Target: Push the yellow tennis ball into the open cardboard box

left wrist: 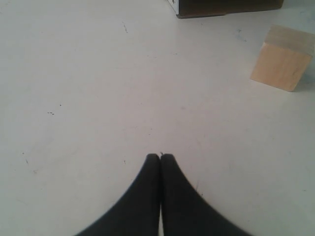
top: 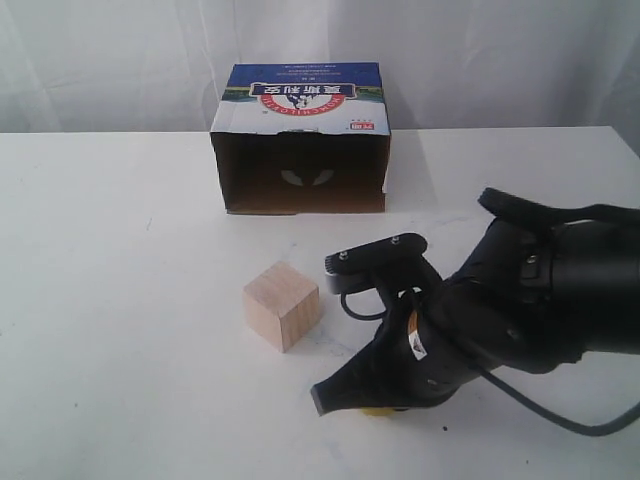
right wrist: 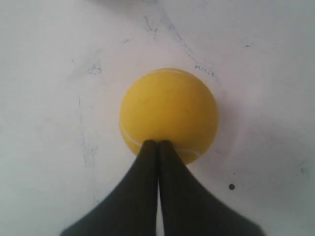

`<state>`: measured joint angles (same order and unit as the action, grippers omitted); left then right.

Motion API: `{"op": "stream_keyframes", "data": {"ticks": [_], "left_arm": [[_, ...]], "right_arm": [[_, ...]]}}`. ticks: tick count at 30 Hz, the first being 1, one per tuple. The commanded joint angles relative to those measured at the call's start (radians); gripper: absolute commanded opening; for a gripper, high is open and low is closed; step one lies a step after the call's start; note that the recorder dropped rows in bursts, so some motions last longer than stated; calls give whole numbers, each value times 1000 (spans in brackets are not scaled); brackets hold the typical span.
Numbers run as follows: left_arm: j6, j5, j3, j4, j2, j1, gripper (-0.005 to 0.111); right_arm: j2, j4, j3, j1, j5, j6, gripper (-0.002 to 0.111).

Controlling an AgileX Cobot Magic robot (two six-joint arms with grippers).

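The yellow tennis ball point(right wrist: 169, 110) lies on the white table, its thin white seam showing near its lower edge. My right gripper point(right wrist: 157, 143) is shut, with its joined black tips against the ball's side. In the exterior view only a yellow sliver of the ball point(top: 379, 410) shows under the right gripper point(top: 324, 398) at the front of the table. The open cardboard box point(top: 300, 140) lies at the back with its dark opening toward the front. My left gripper point(left wrist: 160, 156) is shut over bare table, holding nothing; it does not show in the exterior view.
A pale wooden cube point(top: 281, 304) stands on the table point(top: 120, 300) between the ball and the box, a little left of my right gripper. In the left wrist view the cube point(left wrist: 284, 58) and a corner of the box point(left wrist: 226, 7) show.
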<state>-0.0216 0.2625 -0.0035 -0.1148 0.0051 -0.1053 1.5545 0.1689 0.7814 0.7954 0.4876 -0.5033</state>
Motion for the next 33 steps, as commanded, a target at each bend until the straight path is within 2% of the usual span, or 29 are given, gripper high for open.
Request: {"op": "stream_keyframes", "data": {"ticks": [1,14,17,20,22,24,27,33], "left_arm": [[-4,-1,3,-14,-5,-8,0],[-4,-1,3,-16,-5,-8,0],[-4,-1,3,-16,-5,-8,0],[-4,-1,3,-20,-5,-8,0],[-4,-1,3,-20,-5,-8,0],[-4,-1,3,-20,-5,-8,0],[-4,-1,3,-20,-5,-8,0],[-4,-1,3,-20,-5,-8,0]], "right_arm": [[12,24,-5,-50,-6,-17,0],[12,55,7,-160,-111,-19,0],[12,111,62,-203,-104,-15,0],[-19,140,134,-200,-57,-10,0],[-43,85,139,-197,14,-3,0],[-47,-17,108,-197,100,86,0],[-49,-144,52,-197,65,213,0],[-28,-147,32,-197,-14,213,0]]}}
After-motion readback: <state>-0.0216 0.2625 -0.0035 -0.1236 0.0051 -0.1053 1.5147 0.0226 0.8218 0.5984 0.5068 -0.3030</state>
